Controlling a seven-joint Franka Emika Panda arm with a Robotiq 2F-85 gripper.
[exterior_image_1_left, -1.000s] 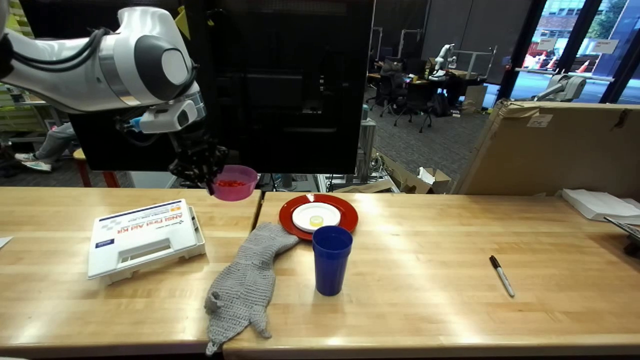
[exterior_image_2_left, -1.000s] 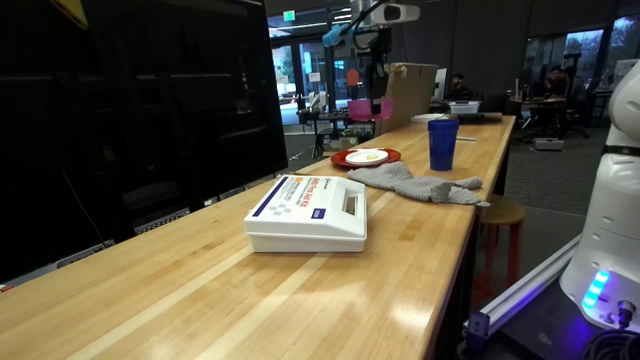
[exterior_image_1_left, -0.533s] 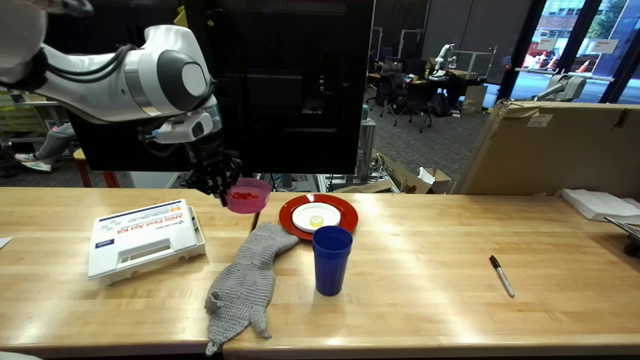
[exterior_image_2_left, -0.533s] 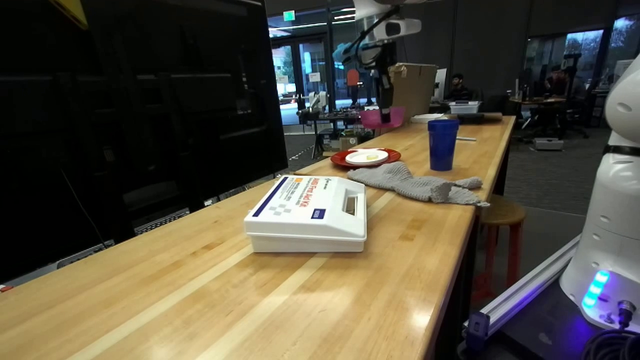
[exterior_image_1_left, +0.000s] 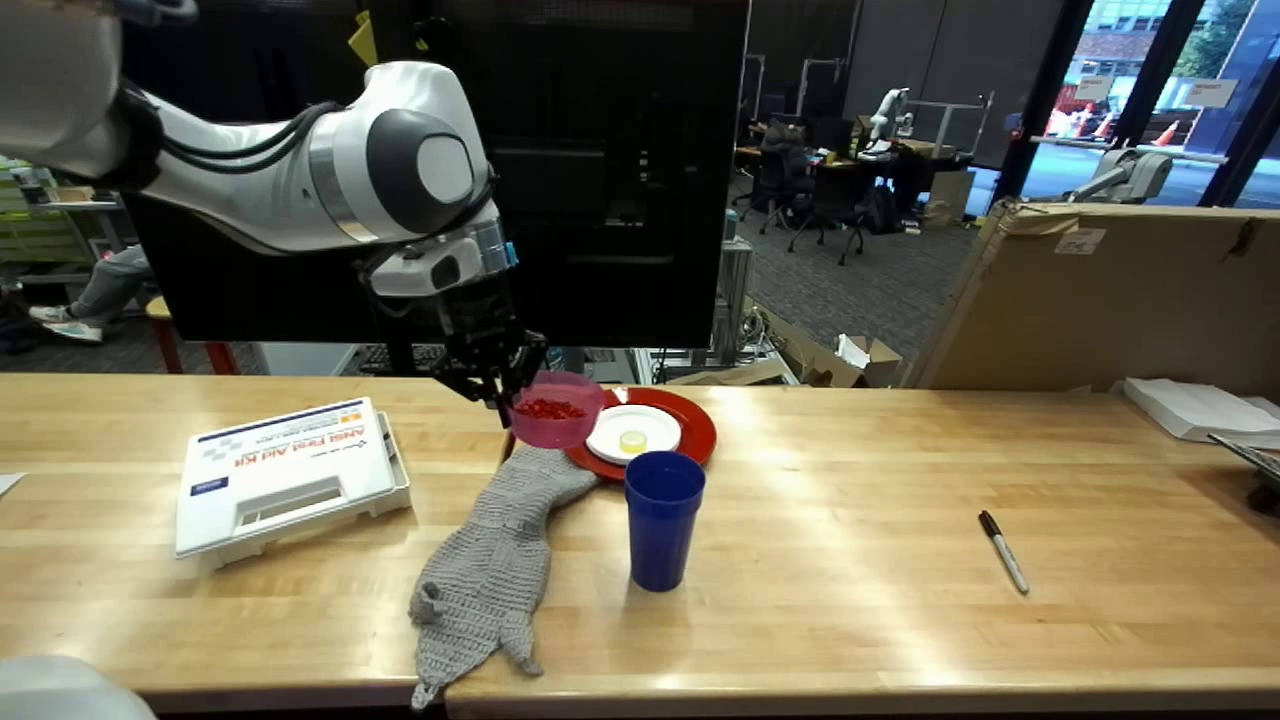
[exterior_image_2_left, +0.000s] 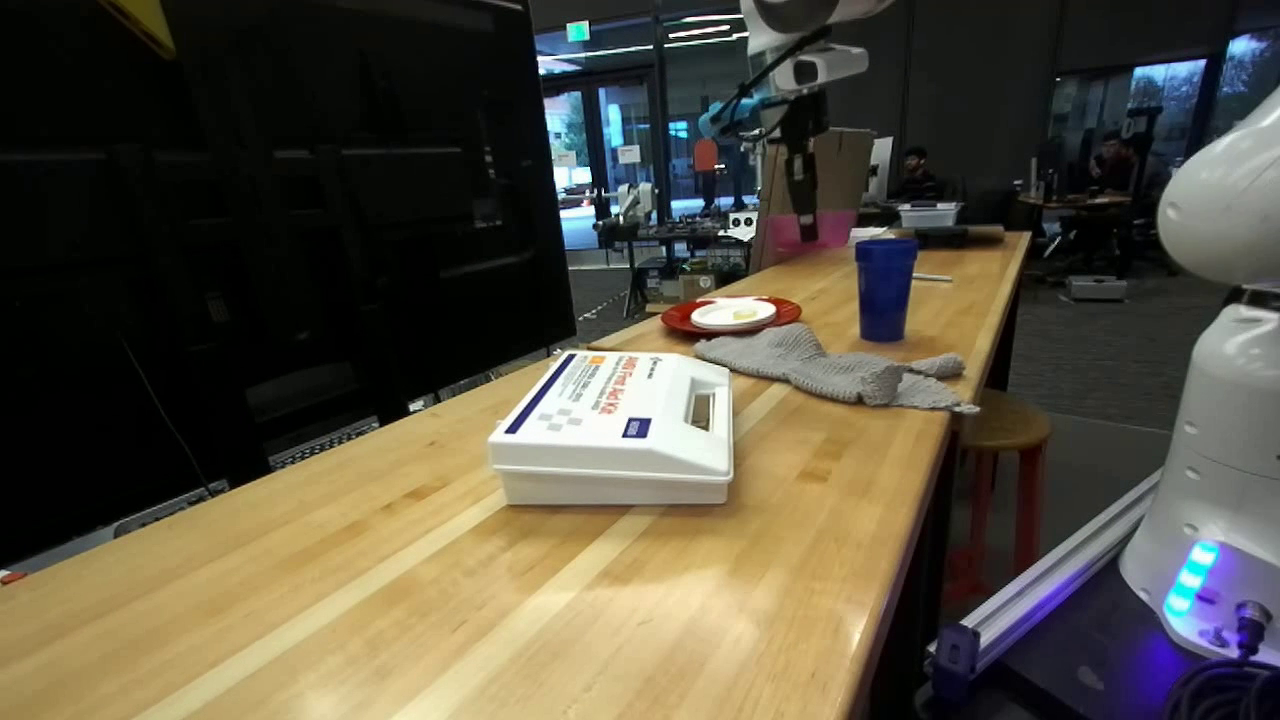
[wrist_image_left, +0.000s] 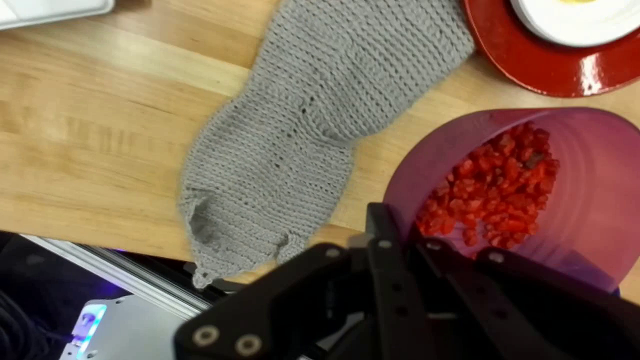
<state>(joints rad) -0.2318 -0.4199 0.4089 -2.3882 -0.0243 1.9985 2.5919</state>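
Since the earlier frame, we saw the arm (exterior_image_1_left: 260, 180) and bowl (exterior_image_1_left: 560, 434) swing away from the kit (exterior_image_2_left: 612, 428) and toward the cup (exterior_image_1_left: 663, 525); kit, cup and plates hadn't budged. We had the gripper (wrist_image_left: 402, 234) clamped on the bowl's wall, seemingly one finger inside, one outside. Bowl hung in the air over the table (exterior_image_1_left: 850, 610), red bits (wrist_image_left: 492, 195) heaped inside; the gray knit (wrist_image_left: 280, 140) and red plate (wrist_image_left: 540, 69) showed beside it in the wrist view.

We judged the step as mid-carry: bowl lifted, nothing under it. Next move, we reckoned, called for a firm pinch and a level bowl, since loose bits could spill, plus enough height to miss the cup.

Surface: glossy wood. We logged the kit lying flat, white plate (exterior_image_1_left: 658, 425) on red plate with something yellow (exterior_image_1_left: 633, 441) on it, cup upright, knit right at the red plate's rim, marker (exterior_image_1_left: 1003, 552) and papers (exterior_image_1_left: 1200, 408) well apart.

Room: we noted a workspace with a dark panel (exterior_image_2_left: 280, 240) alongside, cardboard (exterior_image_1_left: 1110, 300), a stool (exterior_image_2_left: 1000, 422), glass doors (exterior_image_2_left: 615, 110) and a seated person (exterior_image_2_left: 915, 182) behind.
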